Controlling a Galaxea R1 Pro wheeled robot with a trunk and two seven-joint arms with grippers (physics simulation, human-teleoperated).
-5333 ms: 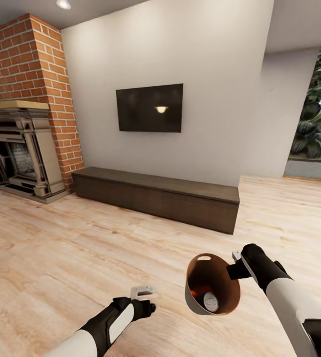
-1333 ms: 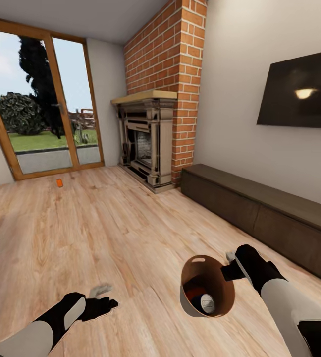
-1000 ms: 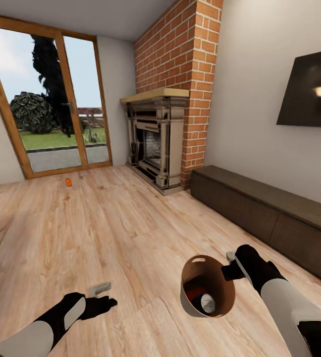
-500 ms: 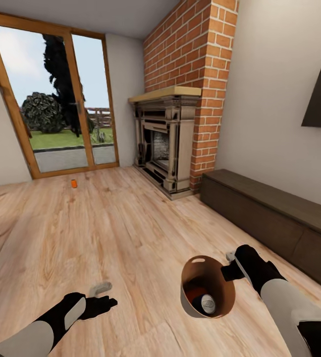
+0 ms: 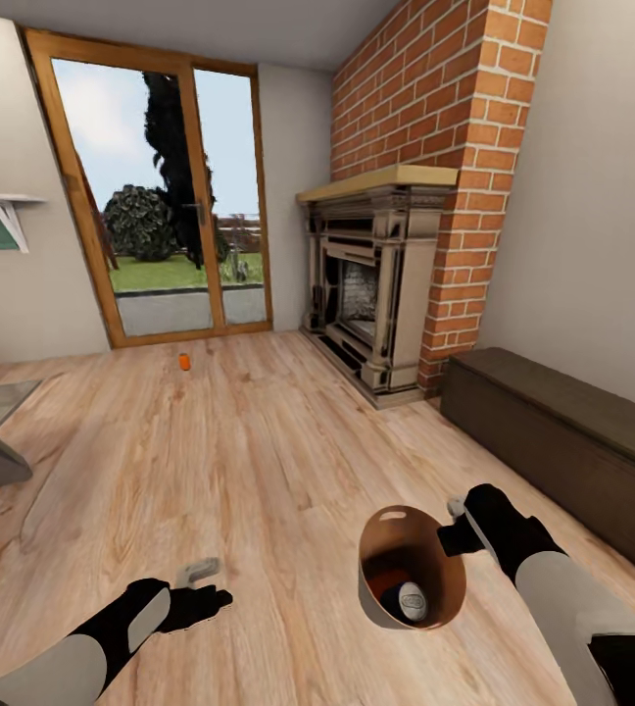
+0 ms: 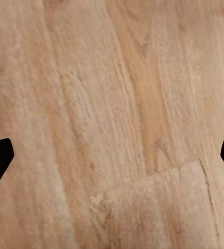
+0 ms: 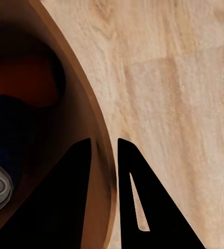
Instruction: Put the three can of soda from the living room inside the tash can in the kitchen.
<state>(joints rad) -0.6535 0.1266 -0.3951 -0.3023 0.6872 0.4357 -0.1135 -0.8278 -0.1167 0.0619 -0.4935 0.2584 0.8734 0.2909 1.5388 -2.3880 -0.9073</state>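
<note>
Steadiness matters while rolling toward the last can of soda (image 5: pixel 184 362) standing on the floor (image 5: pixel 259 441) by the glass door (image 5: pixel 166 196): right gripper (image 5: pixel 458 525) pinching the tash can (image 5: pixel 411 567) rim, two cans inside, left gripper (image 5: pixel 198 571) spread empty.

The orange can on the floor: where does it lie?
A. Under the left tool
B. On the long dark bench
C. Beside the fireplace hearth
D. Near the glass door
D: the can lies on the wood floor just in front of the glass door, apart from the fireplace.
</note>
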